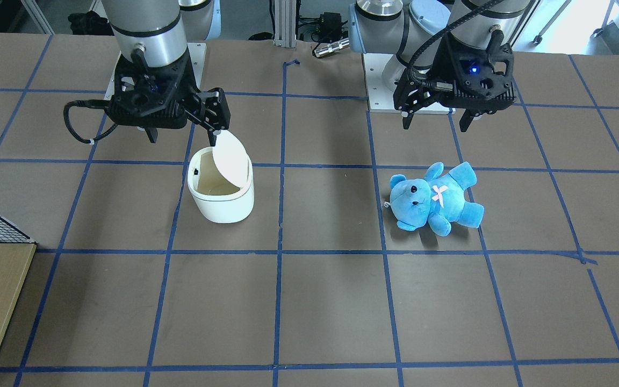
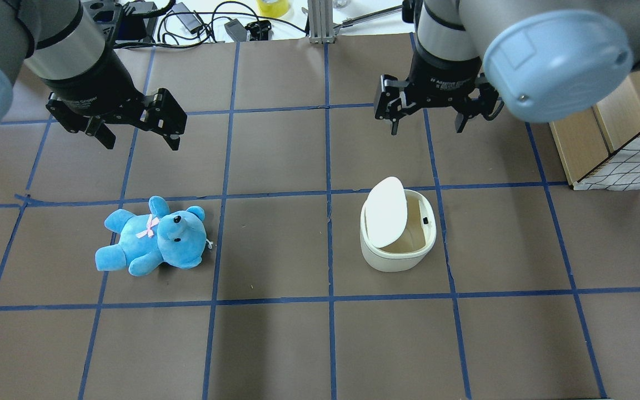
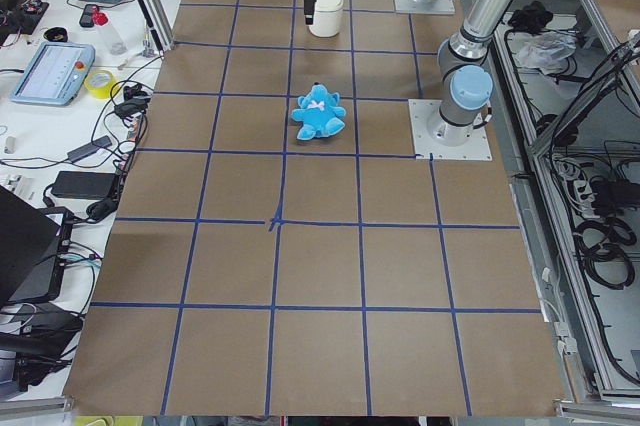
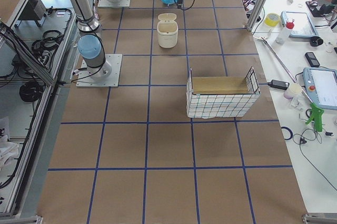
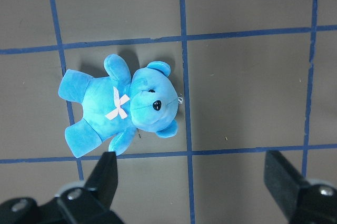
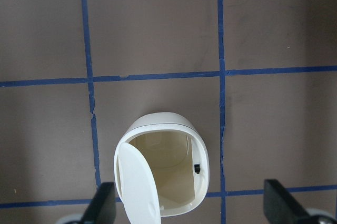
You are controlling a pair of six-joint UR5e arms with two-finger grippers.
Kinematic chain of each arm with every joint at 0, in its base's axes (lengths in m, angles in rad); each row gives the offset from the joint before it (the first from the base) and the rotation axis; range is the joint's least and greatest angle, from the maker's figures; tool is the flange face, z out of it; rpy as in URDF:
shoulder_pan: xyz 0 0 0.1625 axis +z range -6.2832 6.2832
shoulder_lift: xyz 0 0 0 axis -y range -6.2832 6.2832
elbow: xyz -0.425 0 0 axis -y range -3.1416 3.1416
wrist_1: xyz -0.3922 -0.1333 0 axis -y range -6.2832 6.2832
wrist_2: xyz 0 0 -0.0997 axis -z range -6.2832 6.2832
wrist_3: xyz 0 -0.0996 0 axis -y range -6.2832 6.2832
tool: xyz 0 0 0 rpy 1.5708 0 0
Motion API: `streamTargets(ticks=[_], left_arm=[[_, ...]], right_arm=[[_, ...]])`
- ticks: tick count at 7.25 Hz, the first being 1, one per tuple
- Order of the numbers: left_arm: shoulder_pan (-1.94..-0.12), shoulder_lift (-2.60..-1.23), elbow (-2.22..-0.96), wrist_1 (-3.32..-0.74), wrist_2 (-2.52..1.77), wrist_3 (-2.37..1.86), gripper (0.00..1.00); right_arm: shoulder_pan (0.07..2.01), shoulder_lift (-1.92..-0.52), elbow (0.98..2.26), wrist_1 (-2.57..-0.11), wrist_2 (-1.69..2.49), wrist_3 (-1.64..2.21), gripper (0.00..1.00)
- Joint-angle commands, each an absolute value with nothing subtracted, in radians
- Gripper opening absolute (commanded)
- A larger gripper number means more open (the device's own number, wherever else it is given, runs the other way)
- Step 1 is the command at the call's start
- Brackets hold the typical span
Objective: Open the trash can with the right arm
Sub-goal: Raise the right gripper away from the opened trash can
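Overhead exterior, near side first: bench [image 2: 275, 333] was brown with a blue tape grid. Trash can [image 2: 398, 256] stood upright on the robot's right half, inside one grid square and just off the tape line on its right. Its lid [image 2: 386, 214] was flipped up and tilted, hinged on the side toward bench centre. Cream inner wall was exposed, with a small black latch [image 2: 425, 220] on the inner rim opposite the hinge.

Blue plush bear [image 2: 153, 239] lay on its back on the left half, well apart from the can, pink bow on its chest.

Further out, right claw [image 2: 426, 130] hung above the bench beyond the can, fingers spread, nothing between them. In the front-facing view one right fingertip [image 1: 214, 137] lined up with the lid's top edge; couldn't tell whether it touched. Right wrist view looked straight down on the can [image 6: 163, 166], low in frame between the two fingers [image 6: 102, 205], opening facing the camera.

Left claw [image 2: 142, 145] hung beyond the bear, fingers also spread and gripping nothing. Left wrist view had the bear [image 5: 118, 108] just past the fingertips [image 5: 105, 174].

Wire-sided box [image 2: 628, 164] sat at the right edge of the bench. At the far edge were an aluminium post [image 2: 320, 22], loose cables [image 2: 198, 25] and a yellow tape roll [image 2: 273, 6].
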State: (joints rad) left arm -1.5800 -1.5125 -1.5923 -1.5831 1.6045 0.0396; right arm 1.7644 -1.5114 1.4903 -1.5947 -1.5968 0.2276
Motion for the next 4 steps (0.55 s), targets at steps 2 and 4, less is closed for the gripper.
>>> streamTargets(ticks=[2, 4], left_arm=[[-1.580, -1.513, -1.592, -1.583, 1.605, 0.040, 1.00], [-1.580, -1.513, -1.592, -1.583, 1.605, 0.040, 1.00]], right_arm=[[1.764, -1.509, 1.425, -1.568, -1.578, 0.229, 1.00], [1.764, -1.509, 1.425, -1.571, -1.585, 0.232, 1.00]])
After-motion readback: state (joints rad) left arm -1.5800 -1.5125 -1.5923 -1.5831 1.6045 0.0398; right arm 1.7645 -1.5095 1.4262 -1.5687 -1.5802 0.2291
